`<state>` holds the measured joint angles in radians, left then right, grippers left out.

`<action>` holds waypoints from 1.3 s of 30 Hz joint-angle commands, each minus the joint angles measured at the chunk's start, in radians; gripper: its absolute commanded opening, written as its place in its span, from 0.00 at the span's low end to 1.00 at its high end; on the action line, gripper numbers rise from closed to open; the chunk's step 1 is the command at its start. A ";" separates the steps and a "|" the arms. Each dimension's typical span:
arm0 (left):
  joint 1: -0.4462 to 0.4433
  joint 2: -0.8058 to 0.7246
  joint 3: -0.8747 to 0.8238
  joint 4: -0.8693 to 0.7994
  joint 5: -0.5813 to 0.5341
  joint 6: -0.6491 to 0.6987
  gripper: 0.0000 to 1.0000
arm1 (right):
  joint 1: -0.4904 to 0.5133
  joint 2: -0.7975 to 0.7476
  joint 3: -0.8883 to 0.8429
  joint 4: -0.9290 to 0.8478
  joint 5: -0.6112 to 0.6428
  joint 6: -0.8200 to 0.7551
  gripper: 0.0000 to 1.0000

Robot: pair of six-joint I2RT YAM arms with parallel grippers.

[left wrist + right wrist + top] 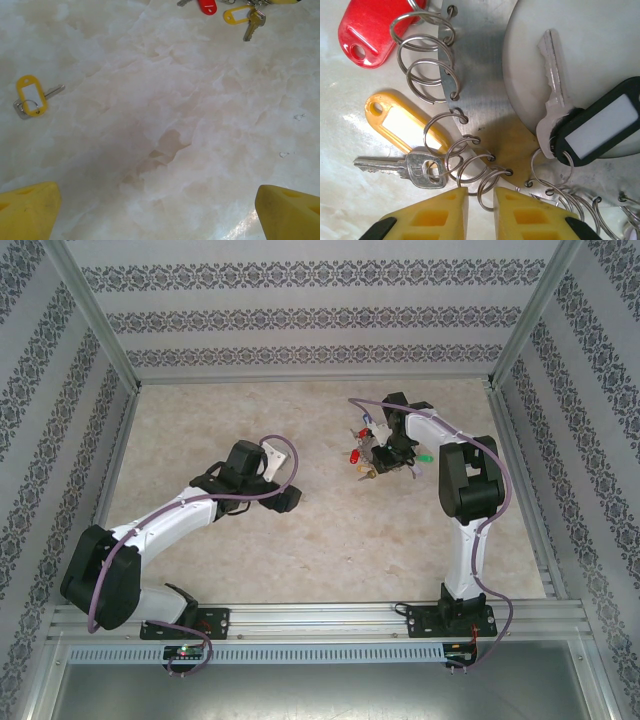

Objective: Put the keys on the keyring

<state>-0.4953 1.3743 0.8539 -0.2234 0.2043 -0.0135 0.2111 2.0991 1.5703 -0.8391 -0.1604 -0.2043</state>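
The keyring (pixel 480 75) is a flat grey metal ring with small split rings threaded through holes along its rim. A red tag (pixel 372 32), a yellow tag (pixel 402 120) and a silvery key (pixel 405 167) hang off its outer edge. A black-tagged key (pixel 600 125) lies across its open centre. My right gripper (pixel 480 200) stands over the rim with its yellow fingers a narrow gap apart and one split ring (pixel 490 190) between them; whether they pinch it I cannot tell. From above, the right gripper (pixel 385 458) covers the keyring cluster. My left gripper (pixel 160 210) is open wide above bare table.
A loose yellow-tagged key (pixel 32 95) lies on the marble table (pixel 165 125) just beyond my left gripper (pixel 288 498), towards the back. Patterned walls close in the table on three sides. A metal rail (pixel 320 620) runs along the near edge.
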 commanded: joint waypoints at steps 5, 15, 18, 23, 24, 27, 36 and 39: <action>-0.020 -0.012 -0.003 0.004 -0.017 0.015 1.00 | -0.006 -0.018 -0.001 -0.022 0.038 0.008 0.26; -0.026 -0.007 -0.004 0.003 -0.023 0.015 1.00 | 0.006 -0.028 -0.025 0.009 0.171 -0.036 0.24; -0.027 -0.007 -0.003 0.005 -0.024 0.015 1.00 | 0.008 -0.034 -0.041 0.034 0.171 -0.037 0.22; -0.028 0.000 -0.004 0.006 -0.025 0.015 1.00 | 0.017 -0.046 -0.061 0.067 0.198 -0.054 0.25; -0.028 0.001 -0.003 0.005 -0.024 0.015 1.00 | 0.021 -0.052 -0.070 0.079 0.207 -0.060 0.26; -0.029 0.002 -0.003 0.006 -0.025 0.015 1.00 | 0.031 -0.065 -0.083 0.105 0.223 -0.076 0.27; -0.031 0.002 -0.004 0.004 -0.029 0.020 1.00 | 0.069 -0.025 -0.063 0.107 0.262 -0.118 0.31; -0.031 0.005 -0.002 0.002 -0.031 0.021 1.00 | 0.072 -0.015 -0.066 0.108 0.298 -0.124 0.30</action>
<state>-0.5114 1.3746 0.8539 -0.2234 0.1848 -0.0101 0.2813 2.0644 1.5002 -0.7277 0.0837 -0.3065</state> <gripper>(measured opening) 0.997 0.299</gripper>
